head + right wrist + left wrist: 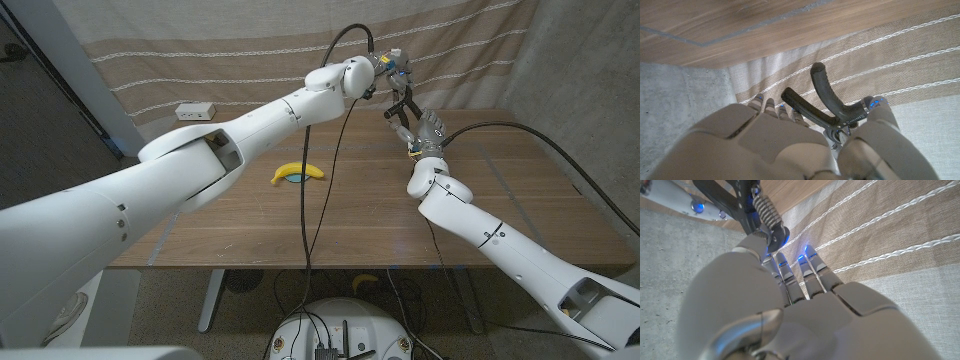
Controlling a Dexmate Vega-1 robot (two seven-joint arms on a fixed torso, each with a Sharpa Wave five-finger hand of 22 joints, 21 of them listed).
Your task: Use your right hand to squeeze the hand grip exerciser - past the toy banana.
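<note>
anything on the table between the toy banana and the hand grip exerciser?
No: head view shows bare wood between the toy banana and the hand grip exerciser, crossed only by the left arm's black cable hanging in front.

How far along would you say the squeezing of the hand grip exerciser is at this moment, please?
Done: the hand grip exerciser is off the table, raised past the toy banana, with the left hand at its spring end. In hand: the right hand is open beside the handles. Left: the squeeze itself, since the handles look spread apart.
</note>
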